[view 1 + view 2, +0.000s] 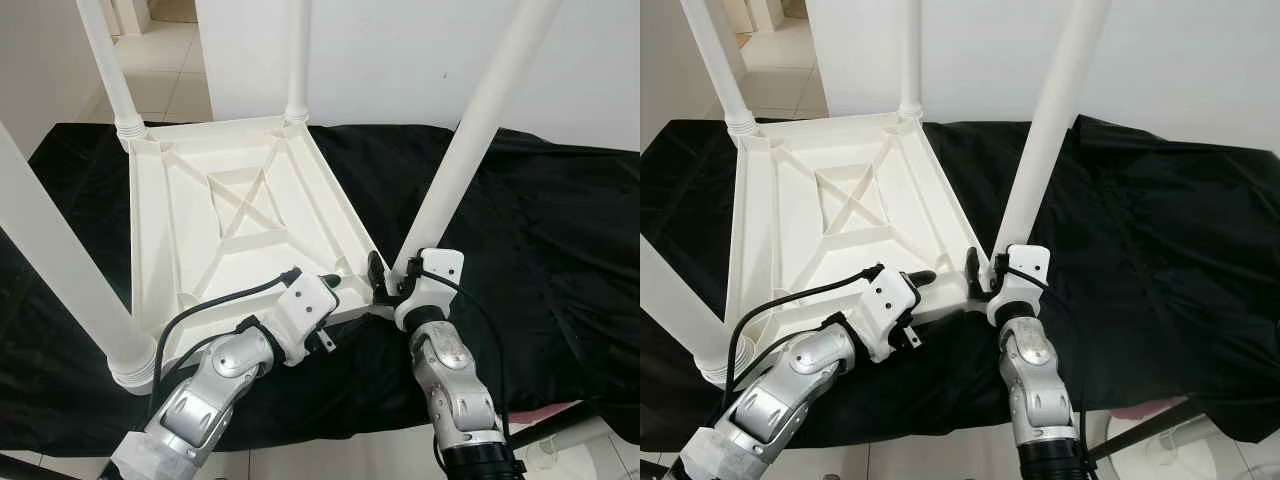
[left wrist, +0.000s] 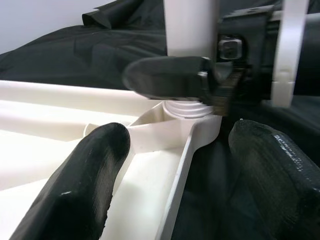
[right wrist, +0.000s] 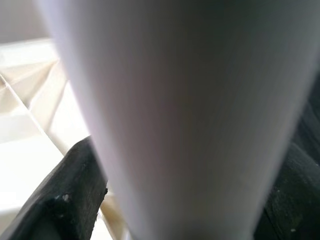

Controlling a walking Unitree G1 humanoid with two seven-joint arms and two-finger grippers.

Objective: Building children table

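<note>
Black cloth (image 1: pixel 520 230) covers the support surface, wrinkled, edge hanging at the near side w/ pale tiled floor (image 1: pixel 330 462) below. White plastic table (image 1: pixel 240 215) lies upside down directly on the cloth, ribbed underside up, legs pointing up at the corners.

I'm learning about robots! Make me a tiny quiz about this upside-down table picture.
1. True or false: the white table lies upside down on a black cloth.
2. Which gripper is around the near leg? A) left B) right
3. How many legs stand in its corners?

Key:
1. True.
2. B: the right gripper is open around the leg's base; the left gripper straddles the table's rim, fingers apart.
3. Four.
</note>
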